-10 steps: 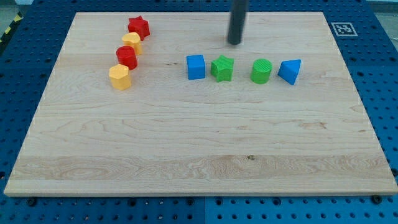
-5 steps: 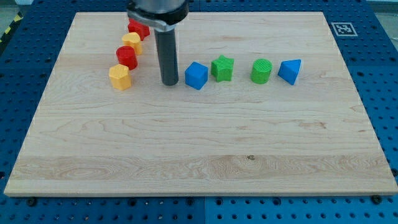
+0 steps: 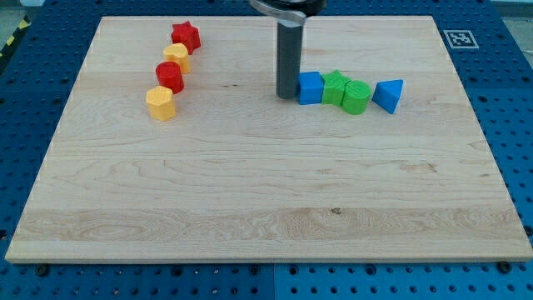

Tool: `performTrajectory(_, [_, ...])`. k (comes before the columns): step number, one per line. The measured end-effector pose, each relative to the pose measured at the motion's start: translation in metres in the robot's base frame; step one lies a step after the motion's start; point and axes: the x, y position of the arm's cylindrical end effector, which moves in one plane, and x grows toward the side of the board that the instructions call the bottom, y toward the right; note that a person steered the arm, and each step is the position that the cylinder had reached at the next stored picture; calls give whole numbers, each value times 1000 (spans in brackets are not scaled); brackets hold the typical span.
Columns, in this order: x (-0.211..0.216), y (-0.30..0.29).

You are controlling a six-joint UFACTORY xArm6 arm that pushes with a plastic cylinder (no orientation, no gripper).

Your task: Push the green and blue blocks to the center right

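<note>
my tip (image 3: 287, 95) is down on the wooden board (image 3: 266, 208), upper middle area. no claw on this rig, just a straight dark rod, so nothing to open, close or grip.

immediately to the view's right of my tip: blue cube (image 3: 311, 87), touching or as good as touching the rod. pressed against the cube's far side is the green star block (image 3: 335, 87), and touching that, slightly toward the view's bottom, the green cylinder (image 3: 356, 97). those three sit bunched in one short row running to the view's right from my tip.

next along the same line: blue triangular block (image 3: 389, 94), just beside the green cylinder with a thin gap, can't tell if they touch at the base. the whole green/blue group sits right of board centre, in the upper half, well short of the right edge.

well to the view's left of my tip, a separate column: red star block (image 3: 186, 36) farthest toward the top, yellow block (image 3: 176, 57) below it, red block (image 3: 170, 77) next, yellow hexagonal block (image 3: 161, 103) lowest. they run close together in a slightly slanted line, well apart from my tip.

off the board's top right corner, a black-and-white marker tag (image 3: 459, 37) on the blue perforated table (image 3: 508, 125).
</note>
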Motion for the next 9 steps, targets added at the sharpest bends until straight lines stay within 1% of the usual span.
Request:
performTrajectory(3, [0,78])
performTrajectory(5, [0,109])
performTrajectory(6, [0,99])
performTrajectory(7, [9,53])
performTrajectory(8, [24,65])
performTrajectory(9, [31,93])
